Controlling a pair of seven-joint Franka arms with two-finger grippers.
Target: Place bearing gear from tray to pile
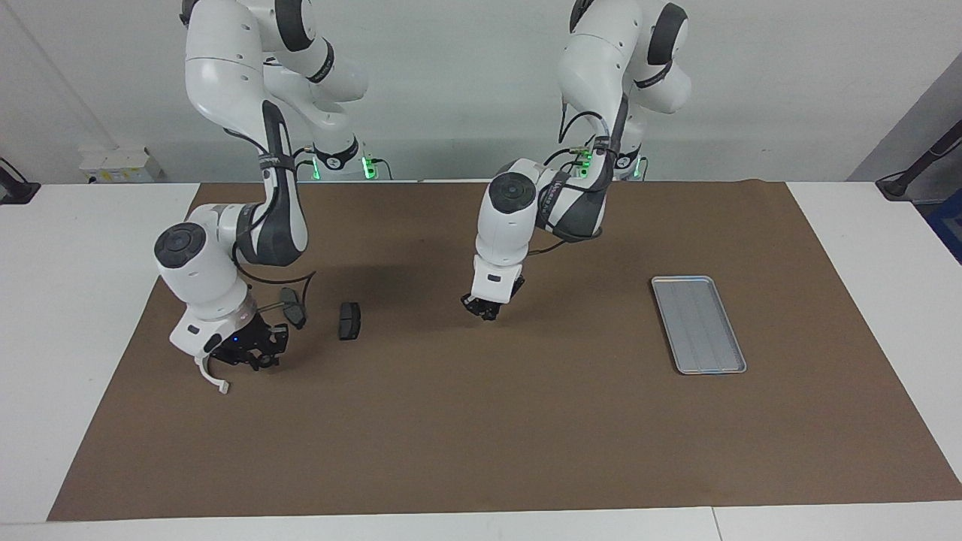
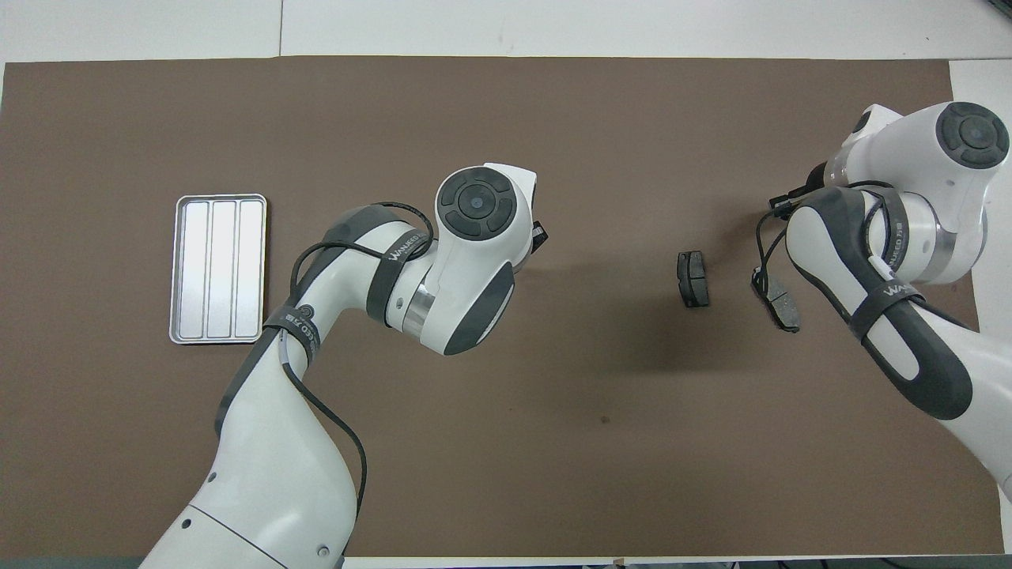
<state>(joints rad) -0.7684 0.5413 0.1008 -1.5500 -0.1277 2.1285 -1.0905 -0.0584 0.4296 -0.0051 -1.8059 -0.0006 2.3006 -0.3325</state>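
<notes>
One tray [image 1: 699, 324], silver-grey and ridged lengthwise, lies toward the left arm's end of the brown mat [image 1: 481, 451] with nothing in it. Well apart from the tray, toward the right arm's end, two dark brake-pad pieces [image 1: 349, 321] lie side by side, and the right gripper [image 1: 252, 359] just beside them grips something. Between tray and pads, the left gripper [image 1: 485, 308] hangs partly closed, holding something.

Silver ridged tray [image 1: 699, 324] flat; dark pads [image 1: 349, 321] apart

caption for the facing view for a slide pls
Right hand holds something low beside two dark pads; left hand hangs closed on something mid-mat; tray empty.
</notes>
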